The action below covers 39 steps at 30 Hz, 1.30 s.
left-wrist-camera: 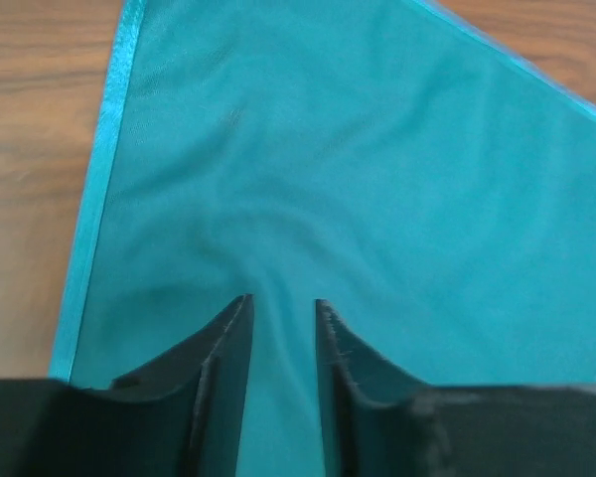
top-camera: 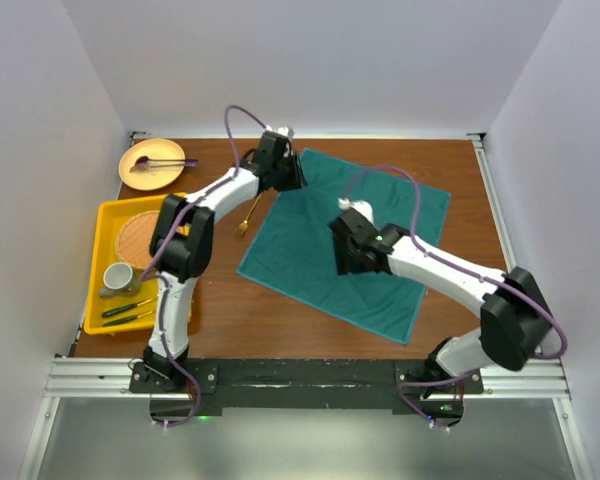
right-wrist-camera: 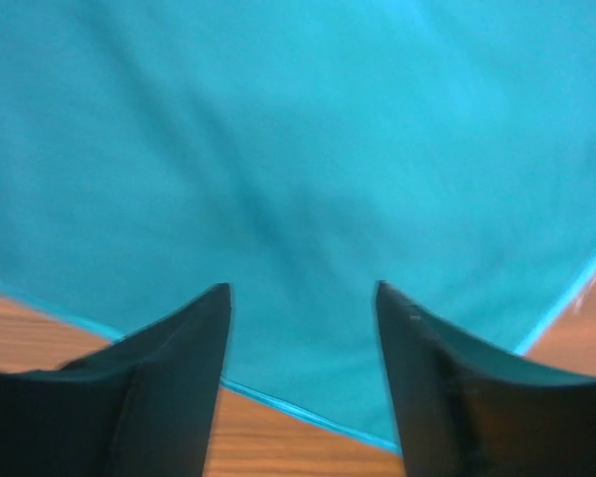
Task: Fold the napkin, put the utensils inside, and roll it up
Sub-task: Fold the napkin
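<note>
Brown desk (top-camera: 280,320), napkin (top-camera: 310,215) flat mid-frame; gold fork (top-camera: 247,215) just off its left edge, lying diag., nearest left arm. Over napkin's upper-left corner, left tool (left-wrist-camera: 283,298) part-open, prob. empty; right tool (right-wrist-camera: 300,288) wide open, empty, mid-cloth.

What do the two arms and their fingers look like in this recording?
The left arm and right arm have white links with black joint housings. A purple cable loops along each. The left fingers and right fingers are matte black and taper to points.
</note>
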Each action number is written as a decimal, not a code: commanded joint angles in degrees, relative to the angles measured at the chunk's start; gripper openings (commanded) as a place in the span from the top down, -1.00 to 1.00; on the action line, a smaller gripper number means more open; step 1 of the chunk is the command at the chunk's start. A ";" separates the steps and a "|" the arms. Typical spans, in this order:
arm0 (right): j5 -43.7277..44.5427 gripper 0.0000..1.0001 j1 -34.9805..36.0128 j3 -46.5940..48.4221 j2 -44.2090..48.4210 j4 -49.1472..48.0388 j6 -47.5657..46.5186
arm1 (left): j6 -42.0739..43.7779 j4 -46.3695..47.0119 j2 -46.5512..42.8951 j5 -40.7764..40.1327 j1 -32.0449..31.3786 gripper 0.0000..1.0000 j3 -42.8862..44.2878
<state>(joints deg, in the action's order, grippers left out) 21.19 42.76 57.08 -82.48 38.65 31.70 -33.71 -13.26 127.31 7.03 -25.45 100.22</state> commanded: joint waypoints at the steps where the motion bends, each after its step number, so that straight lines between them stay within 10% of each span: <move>1: -0.69 -0.40 8.89 13.91 -10.29 -1.91 -8.50 | 3.74 -13.00 -24.32 -8.49 1.98 0.17 -0.10; 13: -3.88 -0.08 19.55 48.28 -42.93 -7.21 -6.83 | 4.80 -20.22 -64.01 -36.03 13.50 -0.14 -25.69; 39: -2.82 0.42 21.57 56.56 -56.21 -4.73 -8.94 | 5.77 -20.76 -65.87 -29.88 13.59 -0.36 -27.19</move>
<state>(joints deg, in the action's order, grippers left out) 17.52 63.29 113.45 -136.70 32.14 22.76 -28.69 -34.94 62.13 -22.50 -11.75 72.25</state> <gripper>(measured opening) 0.376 0.674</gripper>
